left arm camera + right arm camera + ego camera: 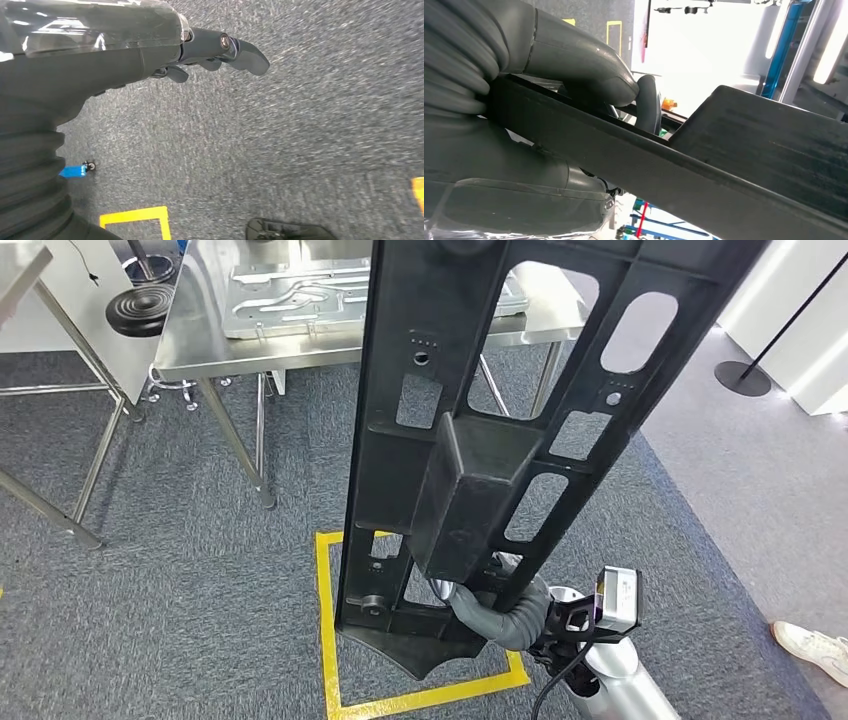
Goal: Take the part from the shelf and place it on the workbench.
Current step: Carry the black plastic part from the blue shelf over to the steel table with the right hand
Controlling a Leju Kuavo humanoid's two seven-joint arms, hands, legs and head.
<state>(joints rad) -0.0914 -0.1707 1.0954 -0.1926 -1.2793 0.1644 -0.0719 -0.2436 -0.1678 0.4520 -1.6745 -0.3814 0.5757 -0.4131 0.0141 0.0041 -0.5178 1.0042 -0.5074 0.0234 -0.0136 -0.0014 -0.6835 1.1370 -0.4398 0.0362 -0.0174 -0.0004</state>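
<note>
Here your right hand grips the black part near its lower end; the part rises above it, past the height of the worktop.

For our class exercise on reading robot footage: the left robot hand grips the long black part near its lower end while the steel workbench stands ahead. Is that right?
Not quite. It is the right robot hand that grips the long black part near its lower end, as the head view shows. The left robot hand hangs over the carpet, holding nothing. The steel workbench does stand ahead.

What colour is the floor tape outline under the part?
Yellow. The tape outline shows best in the head view, on grey carpet.
</note>
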